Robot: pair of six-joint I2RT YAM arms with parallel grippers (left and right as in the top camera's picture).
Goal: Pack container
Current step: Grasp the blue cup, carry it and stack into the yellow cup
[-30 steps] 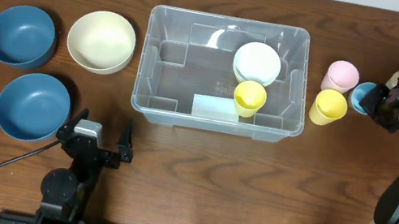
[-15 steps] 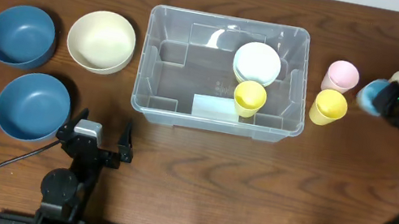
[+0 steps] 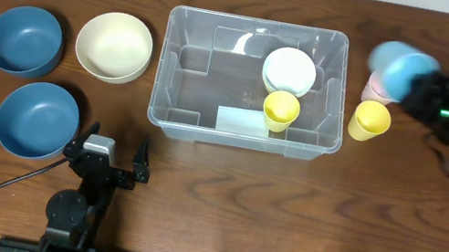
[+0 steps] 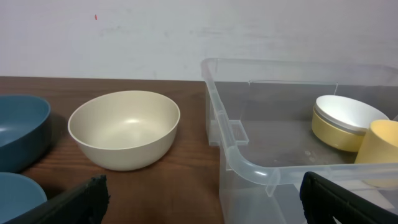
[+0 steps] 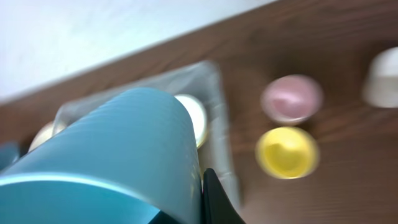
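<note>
The clear plastic container point(image 3: 249, 79) stands at the table's middle, holding a white-and-yellow bowl point(image 3: 289, 71) and a yellow cup point(image 3: 280, 109). It also shows in the left wrist view point(image 4: 249, 165) and the right wrist view point(image 5: 214, 81). My right gripper point(image 3: 420, 91) is shut on a blue cup point(image 3: 399, 66), held in the air right of the container, above the pink cup point(image 3: 377, 88). The blue cup fills the lower left of the right wrist view point(image 5: 118, 149). My left gripper point(image 3: 112, 157) is open and empty near the front edge, left of the container.
A yellow cup point(image 3: 369, 120) stands right of the container. A cream bowl point(image 3: 113, 46) and two blue bowls point(image 3: 24, 39) point(image 3: 37, 118) lie to the left. A white cup point(image 5: 382, 78) shows at the far right.
My right gripper has lifted the blue cup from the table's far right and carried it left and up, over the pink cup. The left arm has not moved.
</note>
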